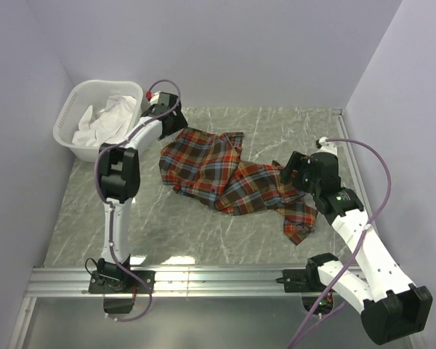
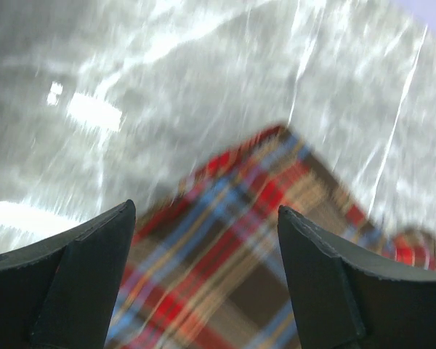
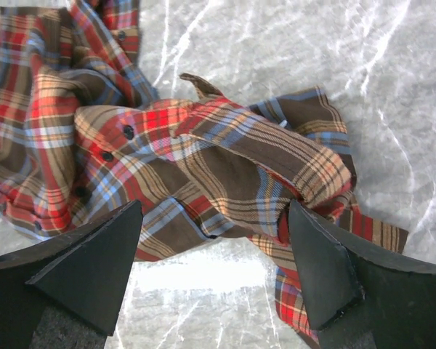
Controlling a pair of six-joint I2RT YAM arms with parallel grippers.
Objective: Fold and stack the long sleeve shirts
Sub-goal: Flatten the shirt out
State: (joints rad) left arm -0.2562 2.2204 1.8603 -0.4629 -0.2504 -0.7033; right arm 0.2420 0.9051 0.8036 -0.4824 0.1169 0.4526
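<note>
A plaid flannel shirt in red, orange, blue and brown lies crumpled on the marble table, with one sleeve trailing to the near right. My left gripper is open and empty above the shirt's far left corner; the left wrist view shows that corner, blurred, between the spread fingers. My right gripper is open and empty over the shirt's right side. The right wrist view shows bunched cloth with buttons ahead of the jaws.
A white laundry basket holding white cloth stands at the far left corner. Pale lavender walls close in the table on three sides. A metal rail runs along the near edge.
</note>
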